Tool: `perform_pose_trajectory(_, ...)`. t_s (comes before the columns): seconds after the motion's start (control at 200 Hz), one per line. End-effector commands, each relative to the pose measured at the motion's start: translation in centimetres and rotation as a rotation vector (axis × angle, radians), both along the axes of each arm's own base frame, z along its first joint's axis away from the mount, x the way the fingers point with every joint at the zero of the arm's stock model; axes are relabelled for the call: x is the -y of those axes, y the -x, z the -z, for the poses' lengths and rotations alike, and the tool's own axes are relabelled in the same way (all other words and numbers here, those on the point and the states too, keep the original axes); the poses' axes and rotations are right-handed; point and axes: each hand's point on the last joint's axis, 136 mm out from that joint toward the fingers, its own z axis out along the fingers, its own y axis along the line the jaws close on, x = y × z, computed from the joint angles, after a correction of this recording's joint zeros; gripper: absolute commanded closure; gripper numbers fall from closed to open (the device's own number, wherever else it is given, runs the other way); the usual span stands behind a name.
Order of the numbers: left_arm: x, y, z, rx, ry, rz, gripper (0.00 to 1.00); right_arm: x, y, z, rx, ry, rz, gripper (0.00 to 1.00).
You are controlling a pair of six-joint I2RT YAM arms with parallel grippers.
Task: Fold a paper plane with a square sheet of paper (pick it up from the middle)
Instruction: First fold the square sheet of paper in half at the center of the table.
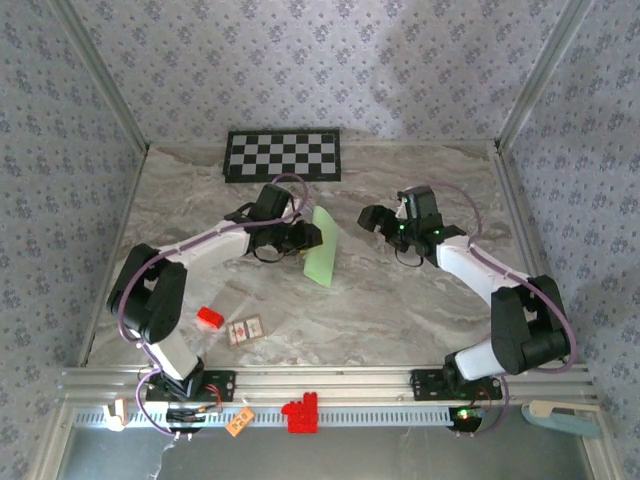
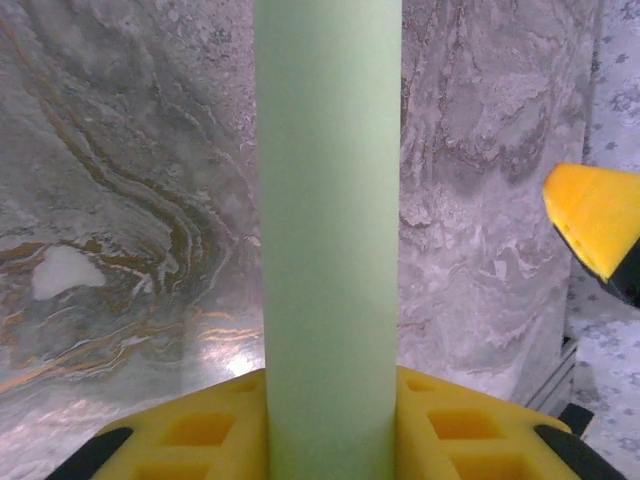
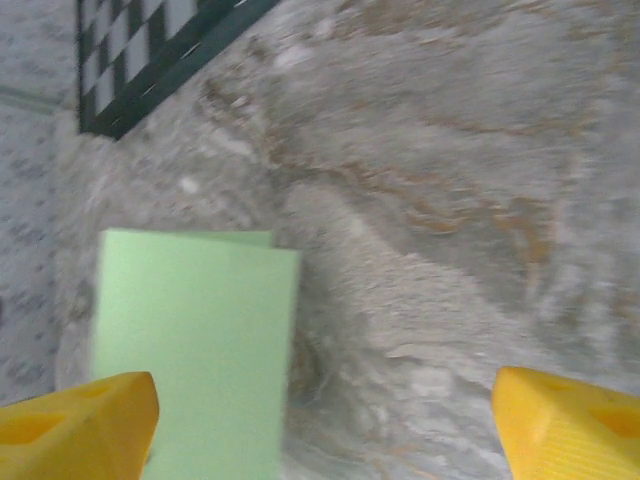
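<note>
The square sheet of paper (image 1: 323, 245) is pale green and stands bent over double in the middle of the table. My left gripper (image 1: 300, 237) is closing on its left side. In the left wrist view the sheet (image 2: 328, 220) rises as a rounded band between the yellow fingers (image 2: 200, 430). My right gripper (image 1: 372, 220) hovers just right of the sheet, open and holding nothing. In the right wrist view the doubled sheet (image 3: 190, 350) lies by the left fingertip (image 3: 75, 420), with bare table between the jaws. A yellow fingertip (image 2: 595, 215) of the right gripper shows in the left wrist view.
A black-and-white checkerboard panel (image 1: 283, 154) lies at the back edge of the marble table (image 1: 420, 300). A small red block (image 1: 209, 319) and a small card (image 1: 245, 329) sit front left. A red brick (image 1: 299, 413) rests on the front rail. Patterned walls enclose the table.
</note>
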Motion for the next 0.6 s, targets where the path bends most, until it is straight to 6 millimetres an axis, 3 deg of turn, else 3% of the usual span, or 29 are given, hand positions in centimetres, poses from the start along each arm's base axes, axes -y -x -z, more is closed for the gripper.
perform_pose_trajectory(0.0,1.0,-0.7,0.9,-0.020,0.062,-0.018,0.69,-3.0,0.7,0.2,-0.020,-0.072,-0.105,0.19)
perform_pose_trajectory(0.35,-2.3,-0.2,7.2,-0.096,-0.100,-0.135,0.72,-8.3,2.2,4.5,-0.160,-0.079,-0.237,0.51)
perform_pose_trajectory(0.595,-3.6,0.5,9.0,-0.120,-0.173,-0.158,0.74,-10.5,2.8,7.0,-0.248,-0.028,-0.293,0.72)
